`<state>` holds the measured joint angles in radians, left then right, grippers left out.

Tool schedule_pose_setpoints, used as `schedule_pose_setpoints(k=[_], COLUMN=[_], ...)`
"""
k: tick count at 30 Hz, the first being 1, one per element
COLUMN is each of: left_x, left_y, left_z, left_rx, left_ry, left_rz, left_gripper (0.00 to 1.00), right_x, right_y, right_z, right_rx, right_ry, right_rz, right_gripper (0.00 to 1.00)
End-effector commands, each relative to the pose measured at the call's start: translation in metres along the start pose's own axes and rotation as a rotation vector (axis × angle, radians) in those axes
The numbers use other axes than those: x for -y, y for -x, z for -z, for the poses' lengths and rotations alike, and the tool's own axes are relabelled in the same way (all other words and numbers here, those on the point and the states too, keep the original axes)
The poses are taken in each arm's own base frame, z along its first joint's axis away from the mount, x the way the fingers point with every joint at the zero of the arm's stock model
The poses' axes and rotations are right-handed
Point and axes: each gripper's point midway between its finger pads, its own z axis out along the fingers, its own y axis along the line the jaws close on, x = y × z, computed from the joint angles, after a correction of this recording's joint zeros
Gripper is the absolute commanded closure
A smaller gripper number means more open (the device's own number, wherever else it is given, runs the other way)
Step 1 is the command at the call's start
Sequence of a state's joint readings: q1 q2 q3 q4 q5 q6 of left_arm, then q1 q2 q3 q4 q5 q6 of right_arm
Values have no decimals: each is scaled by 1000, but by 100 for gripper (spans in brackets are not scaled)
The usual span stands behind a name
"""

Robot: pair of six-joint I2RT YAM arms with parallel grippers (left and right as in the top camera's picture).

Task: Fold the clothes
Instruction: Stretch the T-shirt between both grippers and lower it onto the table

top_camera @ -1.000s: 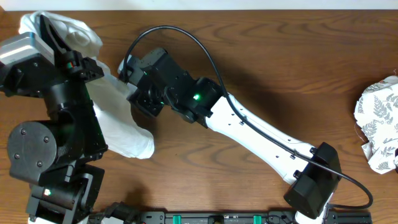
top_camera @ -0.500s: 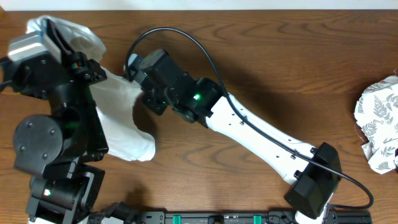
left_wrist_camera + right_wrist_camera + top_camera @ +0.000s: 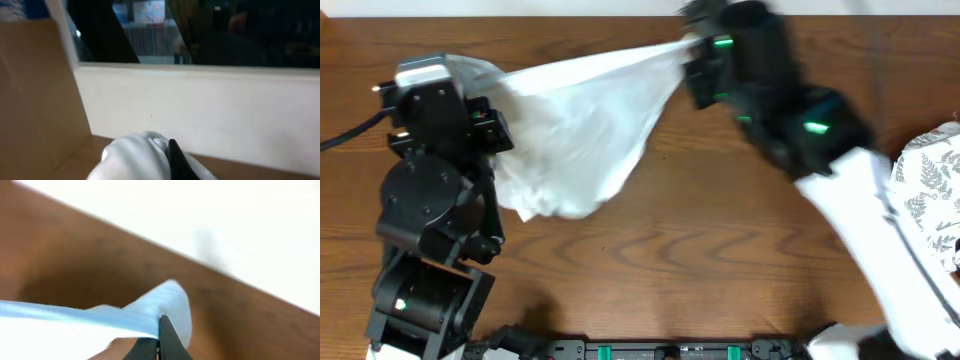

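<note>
The clothes, a plain white T-shirt [image 3: 580,120], hang stretched between my two grippers over the left half of the wooden table. My left gripper [image 3: 480,78] is shut on one bunched end, which fills the bottom of the left wrist view as folded white fabric [image 3: 132,160] against a black finger [image 3: 177,162]. Near the table's far edge, my right gripper [image 3: 692,50] is shut on the other end; the right wrist view shows its black fingers [image 3: 167,340] pinching a thin edge of the cloth [image 3: 100,322]. The shirt's lower part hangs above the table. No chest graphic shows.
A white cloth printed with grey fern leaves [image 3: 930,200] lies crumpled at the table's right edge. The left arm's black body [image 3: 430,200] stands over the near left. The right arm [image 3: 850,190] runs diagonally to the near right. A pale wall [image 3: 200,110] rises behind the table.
My right gripper closed on the shirt and swept up and to the right, to the far edge, pulling the crumpled shirt out into a wide span. The left arm shifted slightly right.
</note>
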<state>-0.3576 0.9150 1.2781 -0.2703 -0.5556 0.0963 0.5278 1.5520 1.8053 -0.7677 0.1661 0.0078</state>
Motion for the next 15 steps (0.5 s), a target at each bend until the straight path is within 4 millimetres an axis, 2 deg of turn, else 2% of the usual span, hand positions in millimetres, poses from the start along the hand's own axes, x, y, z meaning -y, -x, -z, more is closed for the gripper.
schedule_pose_setpoints(k=[1,4,9,15], left_x=[-15,-15,-17,-18], left_y=[16,7,-4,9], left_z=[8,8,12,39], left_rx=[31,-2,-43,-2], left_ry=[48,47,47,-19], left_rz=[55,75,65,98], left_gripper=[94,94,94,94], right_x=[42,56,61,72], right_y=[11,12,2,1], right_z=[27,46,56,69], right_rx=[43,55,17,21], right_ry=[-87,-106,-125,-183], right_rz=[-11,-13,2,-18], right_gripper=[99,99,99,99])
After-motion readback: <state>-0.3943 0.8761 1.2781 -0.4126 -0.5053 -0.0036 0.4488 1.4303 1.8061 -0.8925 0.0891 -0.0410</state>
